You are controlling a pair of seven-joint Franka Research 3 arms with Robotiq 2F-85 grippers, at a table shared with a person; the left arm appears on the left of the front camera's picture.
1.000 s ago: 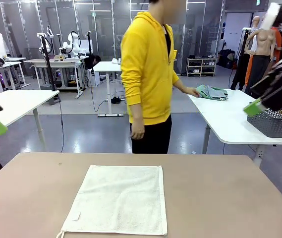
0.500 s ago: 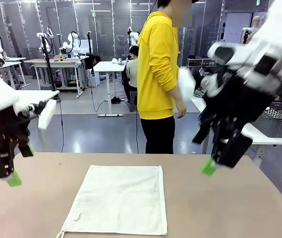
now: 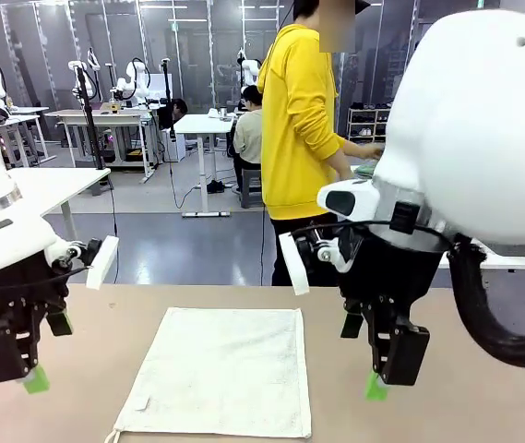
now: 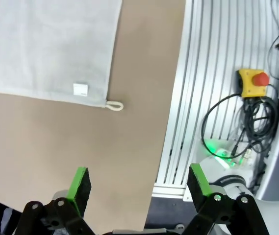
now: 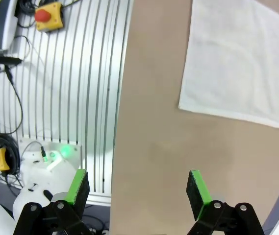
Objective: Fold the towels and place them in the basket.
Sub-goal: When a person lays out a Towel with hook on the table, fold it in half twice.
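We find the cream towel (image 3: 220, 369) flat on the table (image 3: 493, 406). The left gripper (image 3: 22, 365) and right gripper (image 3: 387, 369) flank it, jaws wide, empty. We advise pinching its loop-edge corners evenly.

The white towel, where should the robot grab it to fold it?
Probably the near corners of the towel: loop corner for the left claw, plain corner for the right claw, each coming from its own side. It lies flat, so only edges can be pinched.
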